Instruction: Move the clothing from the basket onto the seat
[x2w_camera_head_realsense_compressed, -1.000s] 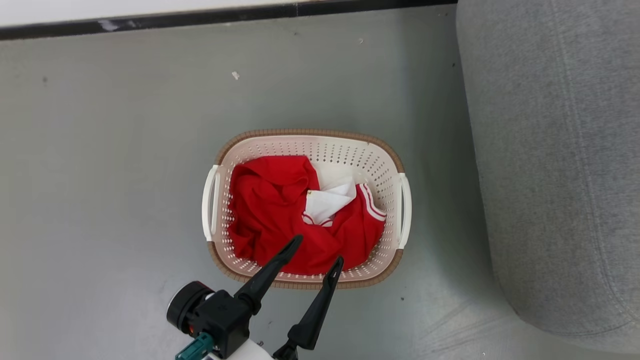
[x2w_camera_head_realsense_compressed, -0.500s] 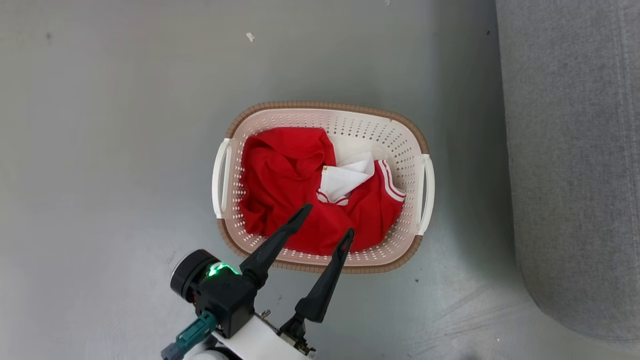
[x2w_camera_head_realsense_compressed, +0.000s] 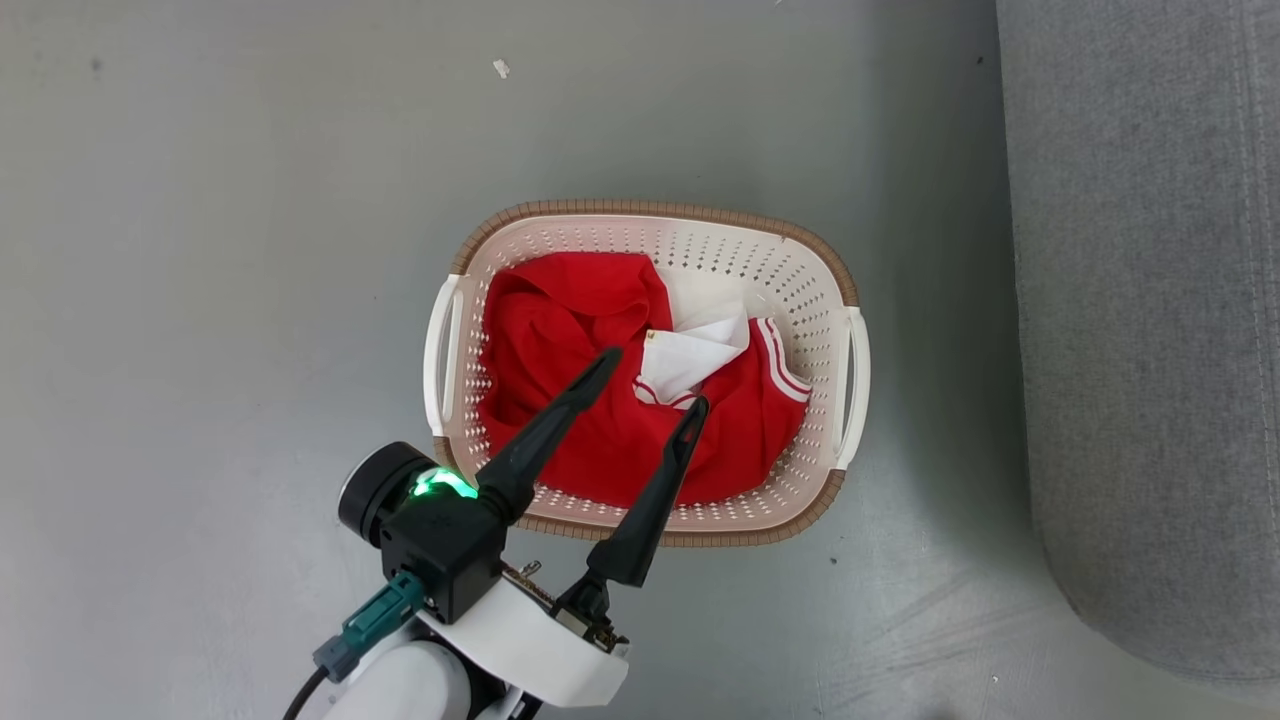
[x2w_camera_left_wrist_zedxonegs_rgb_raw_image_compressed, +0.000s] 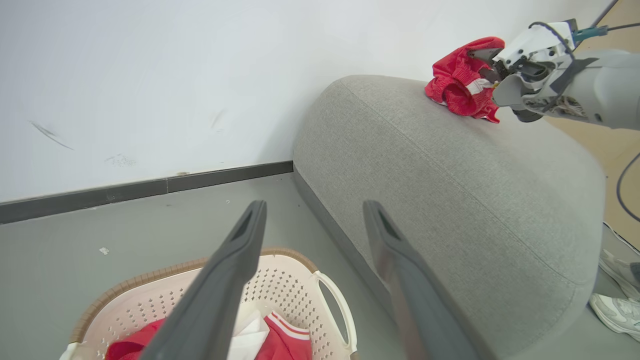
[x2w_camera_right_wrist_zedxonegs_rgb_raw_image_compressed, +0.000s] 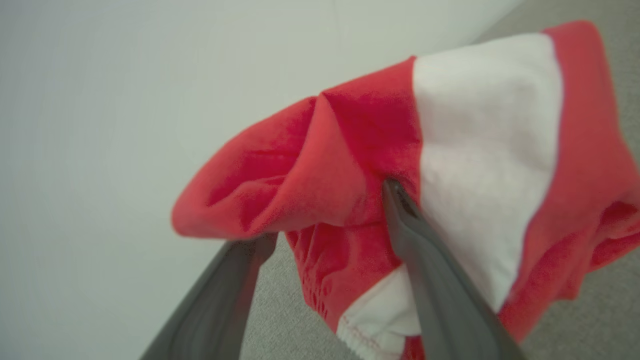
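A red clothing piece (x2w_camera_head_realsense_compressed: 540, 340) with white panels lies crumpled in the cream basket (x2w_camera_head_realsense_compressed: 650, 210) on the floor. My left gripper (x2w_camera_head_realsense_compressed: 655, 380) hovers over it, open, with nothing between its fingers; the left wrist view looks past this gripper (x2w_camera_left_wrist_zedxonegs_rgb_raw_image_compressed: 315, 205) at the basket (x2w_camera_left_wrist_zedxonegs_rgb_raw_image_compressed: 285, 285) below. The grey-green seat (x2w_camera_head_realsense_compressed: 1140, 300) stands to the right. On the seat's top (x2w_camera_left_wrist_zedxonegs_rgb_raw_image_compressed: 450, 175) my right gripper (x2w_camera_left_wrist_zedxonegs_rgb_raw_image_compressed: 486, 65) is at another red and white garment (x2w_camera_left_wrist_zedxonegs_rgb_raw_image_compressed: 457, 85). In the right wrist view its fingers (x2w_camera_right_wrist_zedxonegs_rgb_raw_image_compressed: 330, 212) stand apart, open, with that garment (x2w_camera_right_wrist_zedxonegs_rgb_raw_image_compressed: 360, 150) draped over the tips.
Grey floor (x2w_camera_head_realsense_compressed: 200, 300) surrounds the basket. A white wall with a dark baseboard (x2w_camera_left_wrist_zedxonegs_rgb_raw_image_compressed: 150, 187) runs behind it. A white shoe (x2w_camera_left_wrist_zedxonegs_rgb_raw_image_compressed: 617, 310) of a person shows past the seat's end, near a cable.
The head camera shifted first, sliding the whole picture. Since then my left gripper has advanced farther over the clothing in the basket, still open. The basket has not moved.
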